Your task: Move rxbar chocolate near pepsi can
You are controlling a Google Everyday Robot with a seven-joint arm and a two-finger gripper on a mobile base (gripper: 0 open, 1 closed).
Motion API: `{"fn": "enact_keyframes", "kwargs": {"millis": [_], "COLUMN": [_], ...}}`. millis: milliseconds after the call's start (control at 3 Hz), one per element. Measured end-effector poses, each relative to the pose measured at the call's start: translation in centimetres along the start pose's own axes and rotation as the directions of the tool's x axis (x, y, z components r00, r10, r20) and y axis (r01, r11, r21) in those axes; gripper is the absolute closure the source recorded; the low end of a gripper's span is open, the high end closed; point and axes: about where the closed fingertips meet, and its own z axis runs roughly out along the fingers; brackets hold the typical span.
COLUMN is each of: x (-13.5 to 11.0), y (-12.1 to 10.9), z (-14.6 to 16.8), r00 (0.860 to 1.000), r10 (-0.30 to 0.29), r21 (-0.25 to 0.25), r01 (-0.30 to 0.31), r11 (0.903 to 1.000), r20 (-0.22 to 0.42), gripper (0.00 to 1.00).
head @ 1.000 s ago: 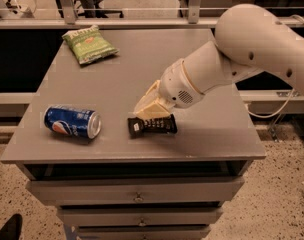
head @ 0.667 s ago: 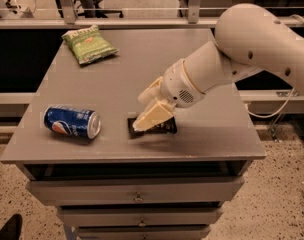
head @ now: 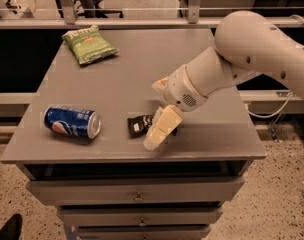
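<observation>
The rxbar chocolate [head: 138,125], a small black wrapper with white lettering, lies flat near the table's front edge, right of centre. The pepsi can [head: 72,121] lies on its side to the left of it, about half a can's length away, silver top pointing right. My gripper [head: 152,114] is at the bar's right end, low over the table. Its cream fingers [head: 160,128] are spread apart. The lower one lies across the bar's right end and hides it. The gripper holds nothing.
A green chip bag [head: 88,44] lies at the back left of the grey table [head: 117,79]. The table's front edge runs just below the bar. My white arm comes in from the right, over the table's right side. Drawers are below.
The gripper has come down and forward over the bar's right end, and its fingers have spread apart. The bar and the can have not moved.
</observation>
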Motion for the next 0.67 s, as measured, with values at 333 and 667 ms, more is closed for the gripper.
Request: {"fn": "enact_keyframes", "kwargs": {"millis": [333,667], "x": [1.85,2.83], "y": [-0.72,-1.44], "z": [0.17,0.07], "r00": [1.000,0.999], "r10": [0.013,0.024], "r21": [0.005,0.018], "r01": [-0.012,-0.024], "r11": [0.9999,0.9996], "r20": [-0.019,-0.025], "gripper": [0.00,0.16]}}
